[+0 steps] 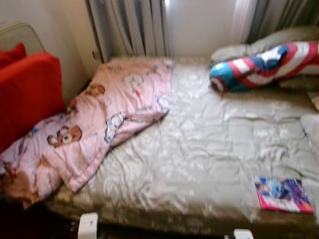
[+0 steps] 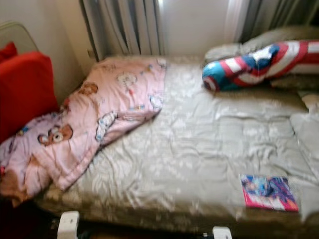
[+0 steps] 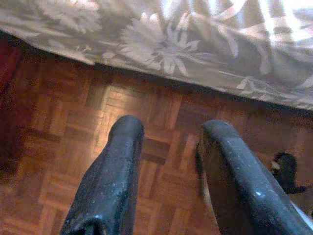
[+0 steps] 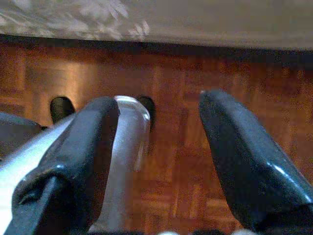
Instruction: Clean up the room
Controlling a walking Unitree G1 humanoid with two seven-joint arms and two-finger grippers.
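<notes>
Magazine [image 1: 283, 195] on bed [image 1: 199, 149] — both jaws released, low over floor [image 3: 58, 147].

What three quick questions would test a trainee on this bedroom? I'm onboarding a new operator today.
1. True or false: the magazine lies on the bed near its front edge.
2. Which is on the bed's left side? A) pink blanket B) striped cushion C) magazine
3. Fill in: the left gripper hangs open over the ___ floor.

Key: 1 true; 2 A; 3 wooden.
</notes>
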